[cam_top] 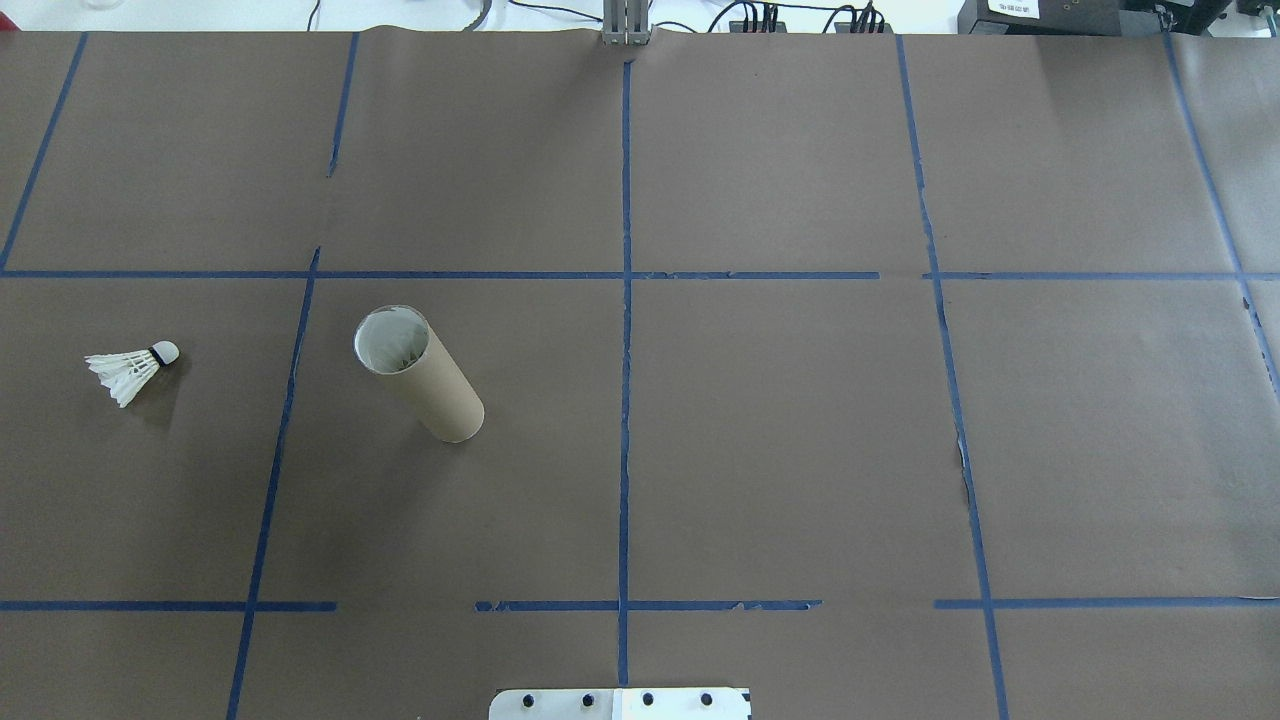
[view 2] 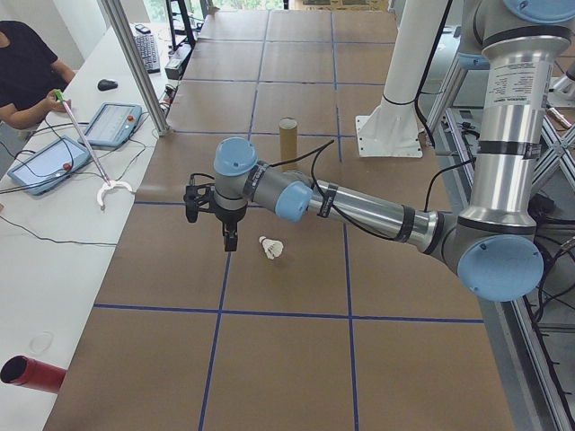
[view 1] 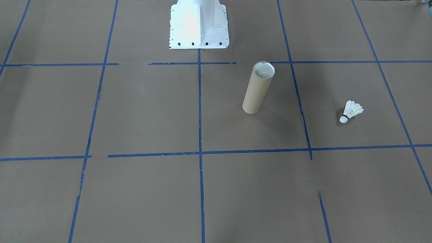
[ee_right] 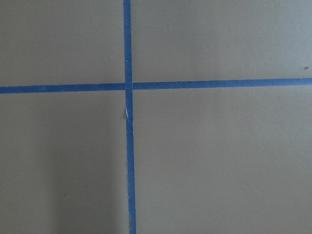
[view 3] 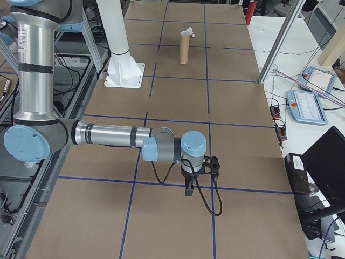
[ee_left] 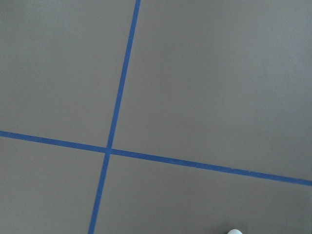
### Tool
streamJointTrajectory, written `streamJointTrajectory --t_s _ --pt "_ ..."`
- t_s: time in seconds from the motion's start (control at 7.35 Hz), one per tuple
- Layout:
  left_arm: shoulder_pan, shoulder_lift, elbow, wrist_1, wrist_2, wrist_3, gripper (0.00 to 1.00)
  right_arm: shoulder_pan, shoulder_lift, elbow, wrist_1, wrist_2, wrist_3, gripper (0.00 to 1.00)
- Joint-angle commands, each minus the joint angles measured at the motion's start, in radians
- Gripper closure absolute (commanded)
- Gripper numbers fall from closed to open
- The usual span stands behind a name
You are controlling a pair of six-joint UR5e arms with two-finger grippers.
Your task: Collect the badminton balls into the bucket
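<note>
A white feather shuttlecock (view 1: 351, 111) (cam_top: 130, 368) lies on its side on the brown paper, cork tip toward the tube. The tan cardboard bucket (view 1: 258, 87) (cam_top: 420, 375) stands upright a short way from it, its open mouth showing a pale inside. In the exterior left view my left gripper (view 2: 231, 239) hangs high above the table beside the shuttlecock (view 2: 271, 248); I cannot tell whether it is open or shut. My right gripper (view 3: 188, 190) hovers high over a tape crossing far from the bucket (view 3: 185, 47); its state cannot be told either.
The white pedestal base (view 1: 198, 25) (cam_top: 620, 703) stands at the robot's edge of the table. Blue tape lines grid the paper. A side bench holds tablets (view 2: 112, 124) and a red cylinder (view 2: 31, 373), with a person (view 2: 22, 67) seated there.
</note>
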Motion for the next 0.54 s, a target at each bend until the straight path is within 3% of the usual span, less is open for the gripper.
streamJointTrajectory --t_s 0.0,0.41 --pt "0.015 0.117 0.042 -0.214 -0.088 -0.062 0.0 0.0 0.0 0.0 0.0 0.0 0.0 0.0" --pt "0.119 0.202 0.143 -0.651 -0.096 -0.38 0.0 0.0 0.0 0.0 0.0 0.0 0.0 0.0"
